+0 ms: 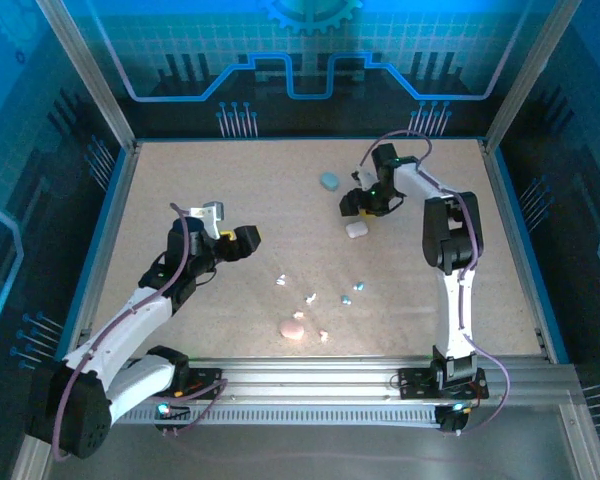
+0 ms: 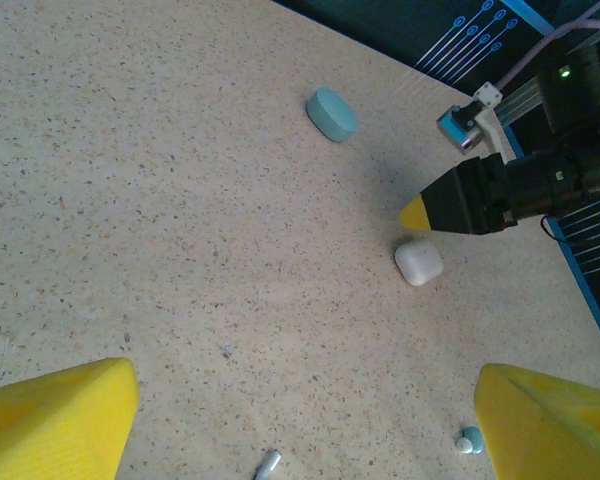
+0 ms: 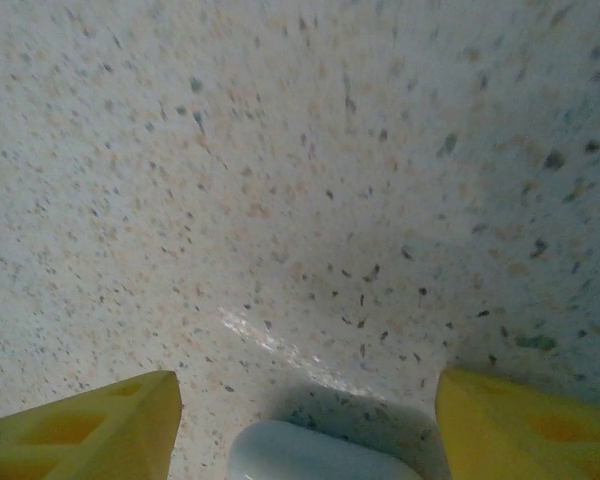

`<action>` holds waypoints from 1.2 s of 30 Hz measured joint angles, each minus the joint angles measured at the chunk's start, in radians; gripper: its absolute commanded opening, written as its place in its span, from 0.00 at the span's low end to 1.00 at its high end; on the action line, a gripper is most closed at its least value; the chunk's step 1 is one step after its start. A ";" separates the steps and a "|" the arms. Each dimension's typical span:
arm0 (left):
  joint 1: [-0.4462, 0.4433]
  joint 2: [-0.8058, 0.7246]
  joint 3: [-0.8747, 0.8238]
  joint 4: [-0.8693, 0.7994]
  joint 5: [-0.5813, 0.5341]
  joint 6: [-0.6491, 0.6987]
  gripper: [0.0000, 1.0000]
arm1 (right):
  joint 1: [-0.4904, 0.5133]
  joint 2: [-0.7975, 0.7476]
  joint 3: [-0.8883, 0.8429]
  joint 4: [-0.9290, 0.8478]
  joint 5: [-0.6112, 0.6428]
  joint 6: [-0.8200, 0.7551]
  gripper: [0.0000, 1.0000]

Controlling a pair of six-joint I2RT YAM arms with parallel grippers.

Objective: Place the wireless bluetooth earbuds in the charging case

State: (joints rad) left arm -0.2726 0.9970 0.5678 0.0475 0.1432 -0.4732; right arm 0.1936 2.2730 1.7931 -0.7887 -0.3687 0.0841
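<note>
Straddling the white case (image 3: 320, 455), my right jaws stand open, left jaws too; earbuds (image 1: 310, 297) all lie loose on the bench (image 1: 230, 190).

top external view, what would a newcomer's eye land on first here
The right gripper hangs open just over the white case toward the far right of the table, yellow fingers either side of it. Tiny earbuds lie scattered nearer the arms, by a pink case, and a teal case sits further back.
</note>
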 measured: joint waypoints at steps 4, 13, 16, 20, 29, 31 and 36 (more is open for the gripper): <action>0.000 0.003 0.000 0.000 0.000 0.000 0.88 | 0.000 -0.003 -0.008 -0.013 -0.019 -0.022 0.68; 0.000 0.029 0.000 0.001 0.000 0.000 0.89 | 0.002 -0.109 -0.158 -0.037 -0.070 -0.051 0.67; 0.000 0.037 0.000 0.001 0.000 0.000 0.88 | 0.003 -0.151 -0.208 -0.037 -0.077 -0.061 0.68; 0.000 0.044 0.000 0.001 0.001 0.000 0.88 | 0.016 -0.201 -0.274 -0.027 -0.053 -0.090 0.71; 0.000 0.049 0.000 0.001 0.002 0.000 0.88 | 0.101 -0.263 -0.336 0.071 0.185 -0.176 0.81; 0.000 0.049 0.000 0.001 0.002 0.000 0.88 | 0.108 -0.264 -0.343 0.092 0.214 -0.190 0.79; 0.000 0.049 0.000 0.001 0.001 0.000 0.88 | 0.120 -0.264 -0.347 0.102 0.254 -0.217 0.73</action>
State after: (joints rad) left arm -0.2726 1.0458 0.5682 0.0486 0.1444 -0.4728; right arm 0.3138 2.0090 1.4460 -0.6868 -0.1143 -0.1329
